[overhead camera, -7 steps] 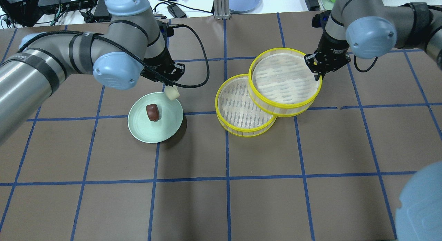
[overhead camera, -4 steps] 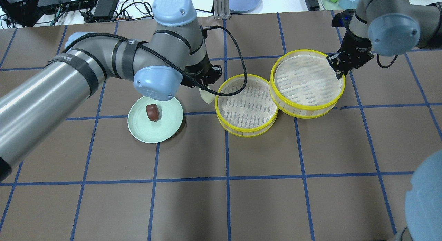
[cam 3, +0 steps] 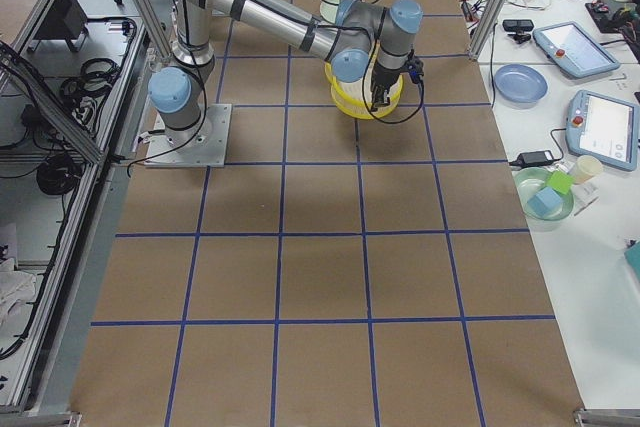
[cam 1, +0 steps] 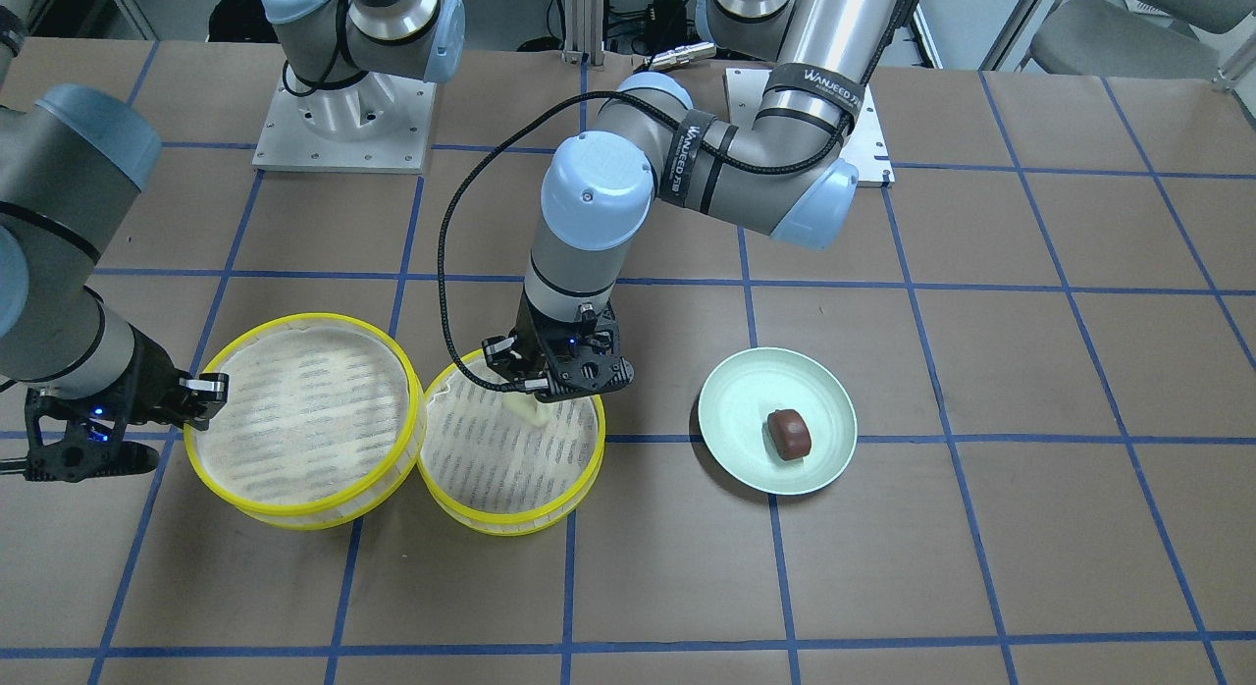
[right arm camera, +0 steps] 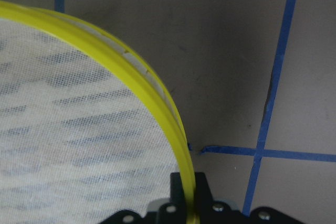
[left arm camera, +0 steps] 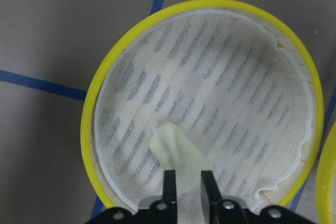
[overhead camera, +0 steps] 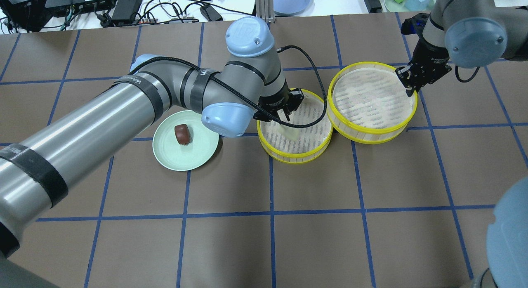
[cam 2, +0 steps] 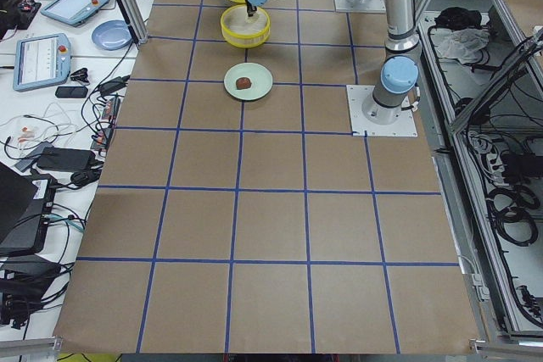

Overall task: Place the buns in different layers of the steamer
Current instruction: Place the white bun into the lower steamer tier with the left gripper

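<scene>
Low-centre in the left wrist view, the cream bun (left arm camera: pixel 175 149) falls free from the just-opening left gripper (left arm camera: pixel 186 176) fingertips, over a steamer tray (left arm camera: pixel 87 124); the right gripper (right arm camera: pixel 188 181) pinches the other tray (right arm camera: pixel 157 94) by its rim.

Robotics lab, my workcell. The table (overhead camera: pixel 313 246) is papered brown and ruled into squares with blue tape (overhead camera: pixel 271 213). My arm bases are bolted to metal plates (cam 2: pixel 361 125). Aluminium frame posts (cam 3: pixel 484 7) ring the table. Side benches hold teach pendants (cam 3: pixel 607 127); cables (cam 2: pixel 519 201) coil alongside. An office chair (cam 1: pixel 1109 32) stands at one corner.
</scene>
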`<state>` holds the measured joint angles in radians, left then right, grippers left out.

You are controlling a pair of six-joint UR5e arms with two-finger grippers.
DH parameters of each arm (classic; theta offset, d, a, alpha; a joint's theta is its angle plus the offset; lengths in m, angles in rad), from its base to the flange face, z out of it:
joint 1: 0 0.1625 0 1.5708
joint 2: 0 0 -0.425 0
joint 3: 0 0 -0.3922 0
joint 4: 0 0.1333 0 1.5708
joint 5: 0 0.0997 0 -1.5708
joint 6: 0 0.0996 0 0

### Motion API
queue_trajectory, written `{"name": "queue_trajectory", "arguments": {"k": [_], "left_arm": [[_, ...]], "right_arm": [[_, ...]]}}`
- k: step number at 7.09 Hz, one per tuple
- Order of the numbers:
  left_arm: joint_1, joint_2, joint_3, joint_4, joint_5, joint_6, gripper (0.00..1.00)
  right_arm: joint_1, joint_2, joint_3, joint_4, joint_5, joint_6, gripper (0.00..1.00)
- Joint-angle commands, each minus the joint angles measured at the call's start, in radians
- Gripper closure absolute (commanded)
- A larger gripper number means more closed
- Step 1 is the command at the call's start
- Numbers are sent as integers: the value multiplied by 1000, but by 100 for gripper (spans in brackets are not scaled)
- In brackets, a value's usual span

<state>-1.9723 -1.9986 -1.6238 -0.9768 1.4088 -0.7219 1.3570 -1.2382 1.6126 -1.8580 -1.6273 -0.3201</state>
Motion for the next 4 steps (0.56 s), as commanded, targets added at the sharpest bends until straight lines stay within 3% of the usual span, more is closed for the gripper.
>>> {"name": "queue_trajectory", "arguments": {"k": [1,2,4], "left_arm": [[-5,-8,-1,3,5,-7,0],[3,18,2,1,15,37,0],[70,66,-11,-5,224,359,0]], "right_arm": [[1,-3,1,6,7,12,91],[2,-6,1,7,14,16,90],[49,-18,1,8,42,126,88]]}}
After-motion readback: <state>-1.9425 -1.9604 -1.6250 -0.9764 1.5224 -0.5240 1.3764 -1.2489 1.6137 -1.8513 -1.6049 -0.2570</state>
